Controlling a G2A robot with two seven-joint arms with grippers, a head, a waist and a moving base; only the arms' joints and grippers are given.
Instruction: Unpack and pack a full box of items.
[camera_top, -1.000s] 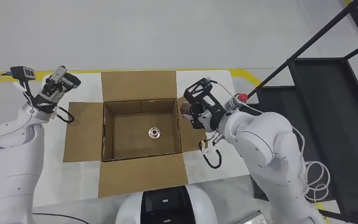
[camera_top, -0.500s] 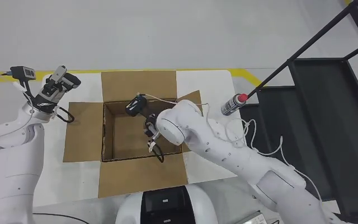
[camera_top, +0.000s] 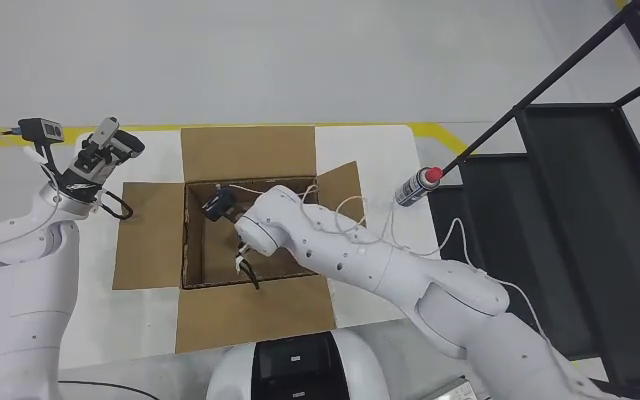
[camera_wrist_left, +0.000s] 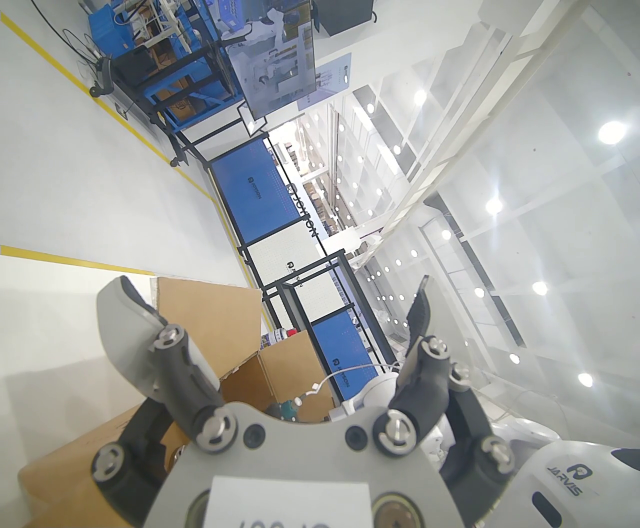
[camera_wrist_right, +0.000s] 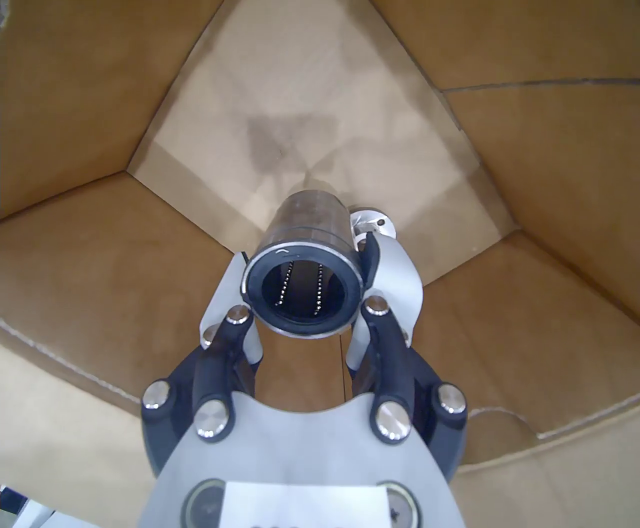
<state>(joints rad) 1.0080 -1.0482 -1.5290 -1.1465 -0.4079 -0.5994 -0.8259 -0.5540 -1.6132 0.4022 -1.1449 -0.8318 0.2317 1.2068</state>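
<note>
An open cardboard box (camera_top: 155, 250) sits on the white table (camera_top: 375, 150) with its flaps spread. My right arm (camera_top: 275, 225) is down inside it. In the right wrist view my right gripper (camera_wrist_right: 305, 260) is shut on a metal cylinder bearing (camera_wrist_right: 302, 250), held above the box floor (camera_wrist_right: 300, 100). A small flanged metal part (camera_wrist_right: 374, 226) lies on the floor just behind the fingers. My left gripper (camera_top: 105, 140) is raised off the box's left side, open and holding nothing (camera_wrist_left: 275, 320).
A spray can (camera_top: 415, 187) with a red cap lies on the table right of the box, near a dark metal staircase (camera_top: 560, 170). The box's right flap (camera_top: 345, 185) stands up beside my right arm. Yellow floor tape (camera_top: 440, 130) runs behind the table.
My right arm has swung from the table right of the box, over the right flap and down into the box, now covering the flanged part in the top view. The left arm has not moved.
</note>
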